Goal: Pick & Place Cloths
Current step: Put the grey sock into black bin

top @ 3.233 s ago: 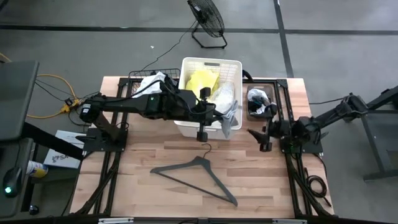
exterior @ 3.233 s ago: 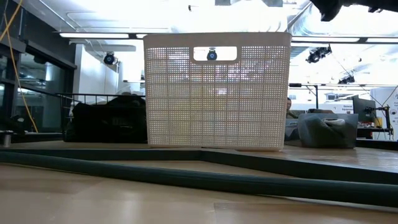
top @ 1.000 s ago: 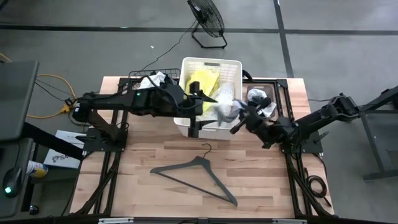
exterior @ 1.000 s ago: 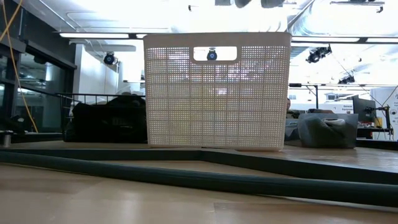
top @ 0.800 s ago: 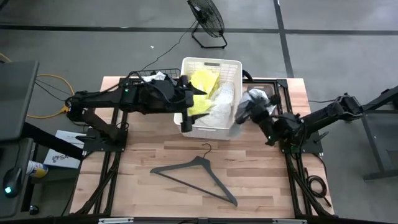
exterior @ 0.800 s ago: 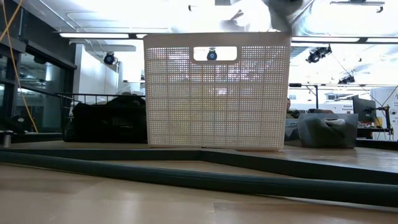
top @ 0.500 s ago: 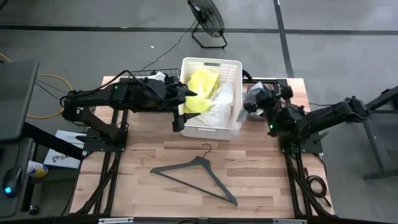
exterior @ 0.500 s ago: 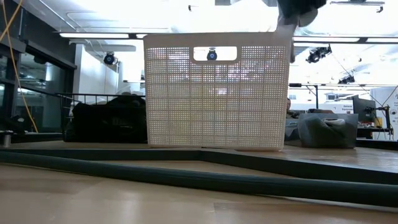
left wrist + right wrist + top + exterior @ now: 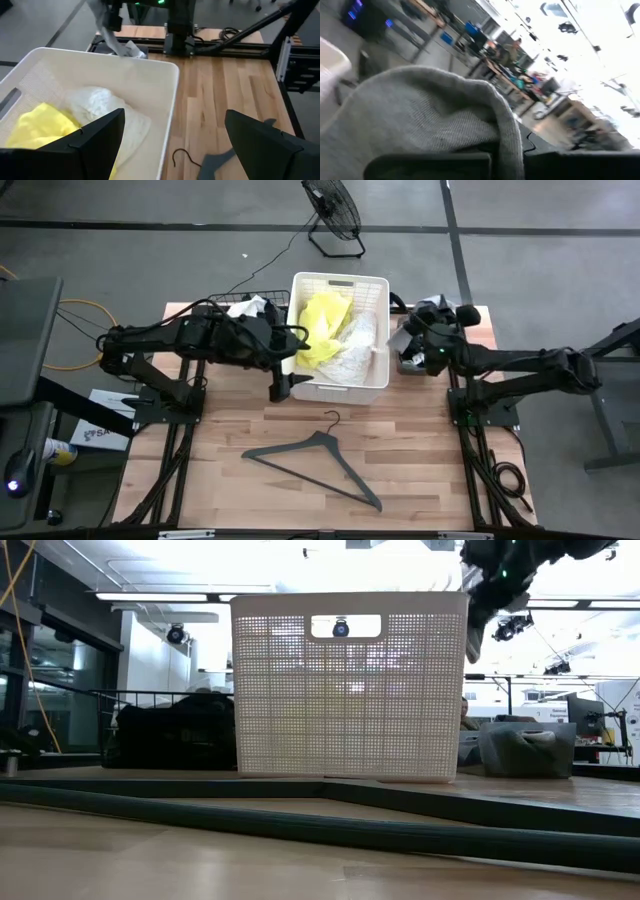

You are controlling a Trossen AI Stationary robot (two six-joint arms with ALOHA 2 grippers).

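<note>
**Right gripper pinches grey cloth beside the basket**

Right gripper (image 9: 412,340) is clamped on a grey cloth (image 9: 420,120), held just right of the white basket (image 9: 340,283). Left gripper (image 9: 283,370) hangs spread wide at the basket's left wall. Yellow cloth (image 9: 322,325) and white cloth (image 9: 355,350) lie inside.

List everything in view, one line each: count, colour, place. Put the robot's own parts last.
Basket: one, white, table's far middle.
Yellow cloth: one, neon yellow, inside the basket.
White cloth: one, white, inside the basket beside the yellow one.
Grey cloth: one, grey, held in the right gripper.
Hanger: one, dark grey, lying on the table's near half.
Fan: one, black, floor beyond the table.
Left gripper: open, by the basket's left wall.
Right gripper: shut on the grey cloth, right of the basket.
</note>
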